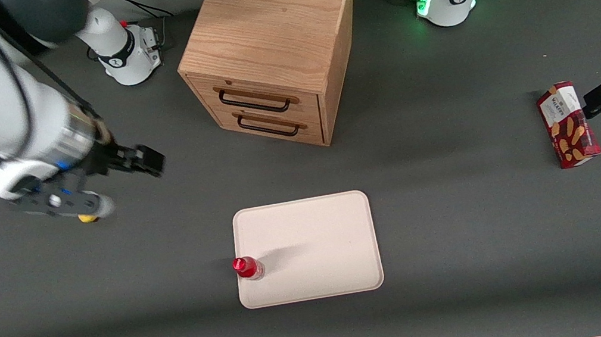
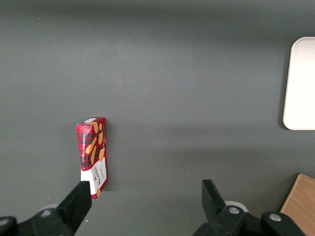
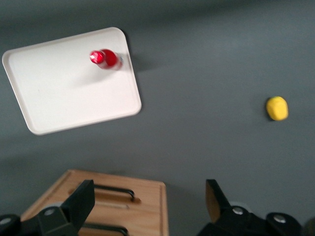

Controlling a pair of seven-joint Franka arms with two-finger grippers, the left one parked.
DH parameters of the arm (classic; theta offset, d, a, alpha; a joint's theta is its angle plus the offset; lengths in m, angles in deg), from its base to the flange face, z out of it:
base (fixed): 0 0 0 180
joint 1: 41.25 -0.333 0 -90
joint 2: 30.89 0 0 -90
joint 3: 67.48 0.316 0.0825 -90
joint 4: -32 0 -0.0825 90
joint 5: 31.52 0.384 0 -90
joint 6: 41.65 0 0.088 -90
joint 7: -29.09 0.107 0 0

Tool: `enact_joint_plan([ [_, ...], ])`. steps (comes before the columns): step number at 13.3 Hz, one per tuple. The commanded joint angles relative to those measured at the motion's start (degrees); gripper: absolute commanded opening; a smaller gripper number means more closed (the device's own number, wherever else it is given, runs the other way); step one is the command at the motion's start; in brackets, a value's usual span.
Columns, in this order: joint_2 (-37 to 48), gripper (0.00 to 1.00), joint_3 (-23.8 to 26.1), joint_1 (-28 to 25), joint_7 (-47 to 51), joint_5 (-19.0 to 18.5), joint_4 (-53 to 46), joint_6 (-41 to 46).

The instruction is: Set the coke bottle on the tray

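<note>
The coke bottle [image 1: 247, 267], small and red with a red cap, stands upright on the cream-beige tray [image 1: 317, 238], at the tray's edge toward the working arm's end and near the corner closest to the front camera. In the right wrist view the bottle [image 3: 106, 59] stands on the tray [image 3: 64, 93] near a corner. My gripper [image 1: 145, 160] is open and empty, raised above the table well away from the tray, toward the working arm's end. Its fingers [image 3: 81, 201] stand wide apart over bare table.
A wooden drawer cabinet [image 1: 272, 46] with two drawers stands farther from the front camera than the tray. A yellow lump [image 3: 277, 108] [image 1: 86, 217] lies on the table under my arm. A red snack box [image 1: 568, 124] lies toward the parked arm's end.
</note>
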Motion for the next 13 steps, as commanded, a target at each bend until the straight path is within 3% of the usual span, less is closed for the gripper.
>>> enact_joint_plan([
  [1, 10.80, 1.00, -0.11, 4.31, -10.84, -1.98, 15.00, -1.31],
  [5, 19.77, 1.00, -0.28, 11.25, -24.82, -3.14, 28.45, -9.91],
  [8, 25.76, 1.00, -0.28, 14.17, -30.03, -3.06, 37.60, -16.33],
  [13, 25.60, 1.00, 0.51, 18.73, -33.37, -2.62, 39.48, -20.03],
])
